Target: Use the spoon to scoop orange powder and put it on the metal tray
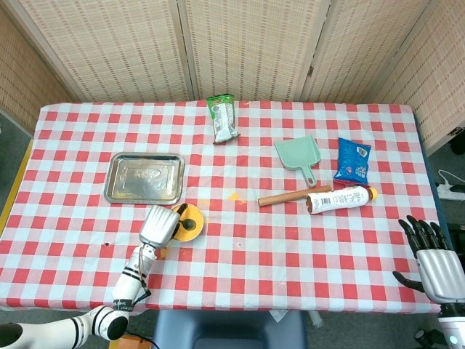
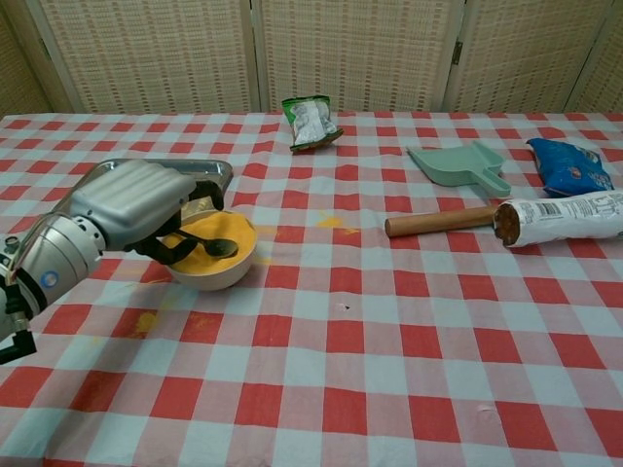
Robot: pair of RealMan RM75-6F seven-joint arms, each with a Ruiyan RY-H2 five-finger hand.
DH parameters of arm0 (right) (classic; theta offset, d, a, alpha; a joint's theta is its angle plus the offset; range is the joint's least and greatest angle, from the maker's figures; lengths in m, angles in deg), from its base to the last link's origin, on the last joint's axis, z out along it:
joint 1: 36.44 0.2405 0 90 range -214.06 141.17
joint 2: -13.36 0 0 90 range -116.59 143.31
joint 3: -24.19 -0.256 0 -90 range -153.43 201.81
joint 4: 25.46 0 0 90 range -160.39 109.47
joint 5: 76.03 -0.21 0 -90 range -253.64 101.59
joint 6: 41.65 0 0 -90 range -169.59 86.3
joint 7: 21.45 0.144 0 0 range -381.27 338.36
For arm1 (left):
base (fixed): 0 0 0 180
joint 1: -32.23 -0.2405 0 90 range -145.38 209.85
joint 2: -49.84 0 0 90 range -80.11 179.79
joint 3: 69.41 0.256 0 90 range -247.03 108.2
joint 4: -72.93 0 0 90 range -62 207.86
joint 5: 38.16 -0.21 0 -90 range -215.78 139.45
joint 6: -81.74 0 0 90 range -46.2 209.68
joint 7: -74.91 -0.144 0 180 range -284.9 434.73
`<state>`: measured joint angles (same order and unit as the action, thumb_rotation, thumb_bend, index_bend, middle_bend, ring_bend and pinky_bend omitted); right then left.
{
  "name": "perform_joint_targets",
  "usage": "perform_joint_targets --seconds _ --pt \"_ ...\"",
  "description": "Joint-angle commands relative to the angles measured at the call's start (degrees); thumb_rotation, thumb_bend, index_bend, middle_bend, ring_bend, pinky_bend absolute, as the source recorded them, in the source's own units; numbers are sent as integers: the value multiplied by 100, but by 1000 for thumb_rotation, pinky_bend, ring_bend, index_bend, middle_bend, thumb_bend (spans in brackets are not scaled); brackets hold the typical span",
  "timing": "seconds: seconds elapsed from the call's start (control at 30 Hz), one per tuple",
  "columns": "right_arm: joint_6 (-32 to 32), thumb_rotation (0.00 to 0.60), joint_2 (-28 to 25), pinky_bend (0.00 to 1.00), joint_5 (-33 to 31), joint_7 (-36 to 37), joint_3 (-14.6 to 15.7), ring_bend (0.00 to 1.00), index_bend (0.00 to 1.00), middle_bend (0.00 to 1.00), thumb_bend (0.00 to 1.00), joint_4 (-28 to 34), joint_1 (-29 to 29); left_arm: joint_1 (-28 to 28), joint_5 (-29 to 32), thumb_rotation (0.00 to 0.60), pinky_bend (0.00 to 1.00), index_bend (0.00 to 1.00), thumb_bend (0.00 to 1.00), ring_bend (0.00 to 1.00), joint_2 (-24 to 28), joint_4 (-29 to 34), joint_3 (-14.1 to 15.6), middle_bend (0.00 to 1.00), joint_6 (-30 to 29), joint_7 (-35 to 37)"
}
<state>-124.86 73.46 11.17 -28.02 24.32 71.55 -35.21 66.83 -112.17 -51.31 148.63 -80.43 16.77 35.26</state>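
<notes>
Left hand (image 2: 131, 204): fingers closed round the handle of the spoon (image 2: 216, 247); hand sits over the near-left rim of the bowl.
Spoon: dark; long axis runs from the hand toward the right, its bowl end lying on or just above the powder surface; whether it is loaded cannot be told.
Orange powder (image 2: 234, 232): fills the bowl (image 2: 209, 275), which stands on the desk (image 2: 389, 331) just in front of the tray's near-right corner.
Metal tray (image 1: 143, 178): flat, behind and to the left of the bowl; appears bare of powder.
Key relation: tray lies just beyond the left hand, away from the robot and slightly left; by judgement a short lift and carry, spoon kept level.
Right hand (image 1: 434, 262): fingers spread, holding nothing, at the near-right desk edge, well apart from bowl and tray.
Spills: small orange smears on the cloth near the bowl.
</notes>
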Motion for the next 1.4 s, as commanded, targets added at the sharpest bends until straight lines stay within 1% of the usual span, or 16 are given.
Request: perform_joint_targets --seconds 0.03,0.13,0.2,0.33,0.43,0.53,0.63,0.73,0.87,0.93,1.13,1.27,1.4 --pt "-8 600 2 0 15 14 5 0 0 0 69 1 -3 -7 -19 600 1000 270 429 1000 3 25 16 1000 -81 32" --pt "10 600 1 0 27 13 17 0 0 0 73 -5 4 -42 -111 600 1000 281 428 1000 67 141 27 1000 -258 109" --pt "31 600 -1 0 35 17 28 0 0 0 73 -6 10 -79 -195 600 1000 310 428 1000 177 265 19 1000 -411 165" --pt "10 600 -8 0 56 24 37 0 0 0 73 7 1 -206 -342 600 1000 406 429 1000 449 388 84 1000 -642 339" --pt "-15 600 8 0 90 -8 49 0 0 0 75 13 -9 -302 -435 600 1000 466 427 1000 582 283 204 1000 -709 566" --pt "-20 600 20 0 138 -57 77 0 0 0 76 36 -14 -351 -646 600 1000 485 426 1000 574 -71 331 1000 -814 878" --pt "-66 600 27 0 210 -95 103 0 0 0 76 57 -32 -383 -963 600 1000 485 428 1000 449 -641 468 1000 -1019 1294" --pt "-123 600 43 0 259 -136 117 0 0 0 76 67 -57 -438 -1262 600 1000 479 427 1000 251 -1325 617 1000 -1265 1785" --pt "-114 600 75 0 304 -207 145 0 0 0 76 67 -58 -459 -1580 600 1000 464 432 1000 -62 -2186 717 1000 -1623 2231" --pt "-118 600 91 0 322 -238 152 0 0 0 76 70 -60 -471 -1649 600 1000 451 434 1000 -207 -2542 758 1000 -1692 2446" --pt "-123 600 122 0 330 -304 157 0 0 0 76 74 -68 -473 -1733 600 1000 409 426 1000 -494 -3245 846 1000 -1685 2870" --pt "-106 600 136 0 323 -336 156 0 0 0 76 72 -62 -428 -1769 600 1000 376 426 1000 -641 -3579 834 1000 -1723 3035" --pt "-94 600 141 0 313 -334 153 0 0 0 76 71 -58 -363 -1836 600 1000 372 430 1000 -831 -4015 838 1000 -1812 3203"
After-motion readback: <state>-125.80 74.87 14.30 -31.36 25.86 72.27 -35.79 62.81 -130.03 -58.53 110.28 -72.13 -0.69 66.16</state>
